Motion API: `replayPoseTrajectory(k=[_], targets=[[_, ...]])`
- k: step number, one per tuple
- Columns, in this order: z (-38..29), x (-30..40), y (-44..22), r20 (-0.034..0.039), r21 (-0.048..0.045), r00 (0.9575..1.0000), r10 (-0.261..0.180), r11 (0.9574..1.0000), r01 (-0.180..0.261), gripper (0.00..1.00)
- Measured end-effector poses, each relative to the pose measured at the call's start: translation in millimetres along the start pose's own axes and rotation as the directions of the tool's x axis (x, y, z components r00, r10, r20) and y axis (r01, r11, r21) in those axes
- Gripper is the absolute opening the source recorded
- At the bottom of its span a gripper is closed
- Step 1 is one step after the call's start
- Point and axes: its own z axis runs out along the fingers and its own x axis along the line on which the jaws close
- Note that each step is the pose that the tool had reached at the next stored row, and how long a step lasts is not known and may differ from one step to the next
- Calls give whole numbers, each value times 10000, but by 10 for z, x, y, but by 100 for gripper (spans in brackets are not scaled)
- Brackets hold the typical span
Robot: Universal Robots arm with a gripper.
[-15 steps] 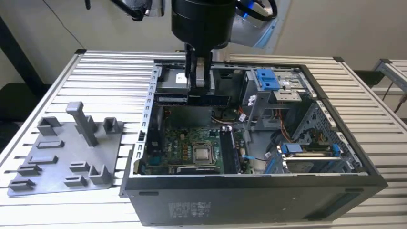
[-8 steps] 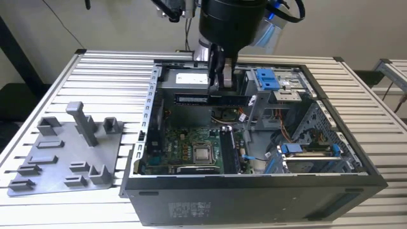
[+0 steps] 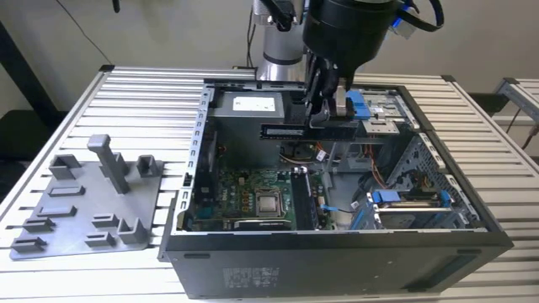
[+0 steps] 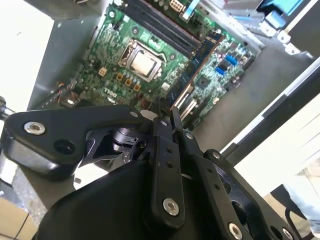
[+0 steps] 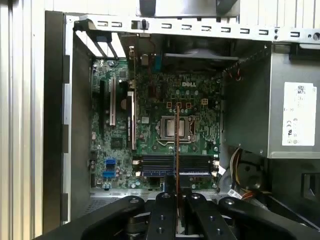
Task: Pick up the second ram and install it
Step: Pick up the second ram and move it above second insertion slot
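Above the open case (image 3: 337, 249) on the table (image 3: 143, 95): tool (image 3: 324, 123), fingers clamped on the ram (image 3: 282, 130); stick held level, well above the motherboard (image 3: 244, 189). Grey tray (image 3: 80, 218) on the table, beside the case, at the exterior view's left.

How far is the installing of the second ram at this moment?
Pick-up looks done: the gripper is shut on the second ram, held above the open PC case. In hand: it hangs over the motherboard. Left: it is not yet seated in the memory slots.
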Motion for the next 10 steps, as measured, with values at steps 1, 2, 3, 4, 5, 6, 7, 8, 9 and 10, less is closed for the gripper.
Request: replayPoseTrajectory(k=[1, 2, 3, 4, 5, 6, 7, 8, 9, 10], targets=[[-2, 0, -44, -1, 0, 10000, 0, 10000, 0, 14], [-4, 0, -83, -1, 0, 10000, 0, 10000, 0, 14], [-6, 0, -121, 0, 0, 10000, 0, 10000, 0, 14], [-7, 0, -157, 0, 0, 10000, 0, 10000, 0, 14], [-8, 0, -196, 1, 0, 10000, -1, 10000, 1, 14], [-10, 0, -232, 1, 0, 10000, 0, 10000, 0, 14], [-12, -1, -266, -1, 0, 10000, 0, 10000, 0, 14], [-14, -1, -299, -2, -1, 10000, 0, 10000, 0, 14], [-16, 0, -329, -2, 0, 10000, 0, 10000, 0, 14], [-16, 0, -352, 0, 1, 10000, 0, 10000, 0, 14]])
